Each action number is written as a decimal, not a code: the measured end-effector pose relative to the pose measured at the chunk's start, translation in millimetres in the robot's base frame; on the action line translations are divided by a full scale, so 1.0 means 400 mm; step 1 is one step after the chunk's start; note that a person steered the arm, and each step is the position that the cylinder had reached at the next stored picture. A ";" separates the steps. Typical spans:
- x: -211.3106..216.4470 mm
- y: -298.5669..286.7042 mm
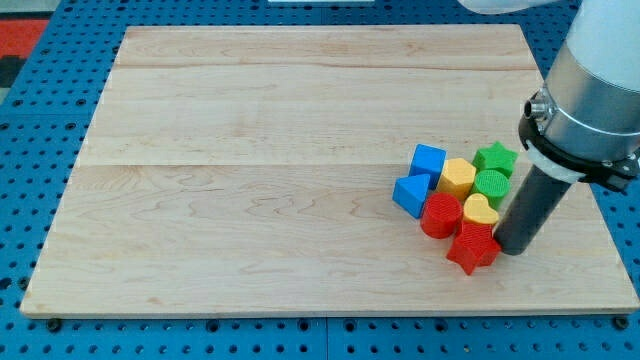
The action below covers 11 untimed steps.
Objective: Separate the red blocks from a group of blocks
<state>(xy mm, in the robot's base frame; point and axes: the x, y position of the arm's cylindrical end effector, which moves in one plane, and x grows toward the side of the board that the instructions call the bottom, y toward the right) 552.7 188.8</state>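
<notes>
Red star block [473,249] sits lowest in the cluster, my tip [515,249] touching its right side. Red cylinder [439,215] adjoins upper-left. No fingers on this rig, nothing held.

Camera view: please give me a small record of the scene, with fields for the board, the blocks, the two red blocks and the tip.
board: pale wooden board on a blue pegboard
group: eight blocks clustered at the view's right
blue: blue cube; blue triangular block
yellow: yellow hexagonal block; yellow heart-shaped block
green: green star-shaped block; green round block
red: red round block; red star-shaped block, both on the group's bottom edge
tip: my tip, just right of the red star-shaped block
</notes>
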 end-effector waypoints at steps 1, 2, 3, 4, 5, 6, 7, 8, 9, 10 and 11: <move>-0.071 -0.047; -0.121 -0.156; -0.164 -0.276; -0.089 -0.177; -0.076 -0.350; -0.086 -0.549; -0.105 -0.468; -0.106 -0.210; -0.055 0.012; -0.031 -0.132; -0.035 -0.306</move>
<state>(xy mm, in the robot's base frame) 538.5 66.5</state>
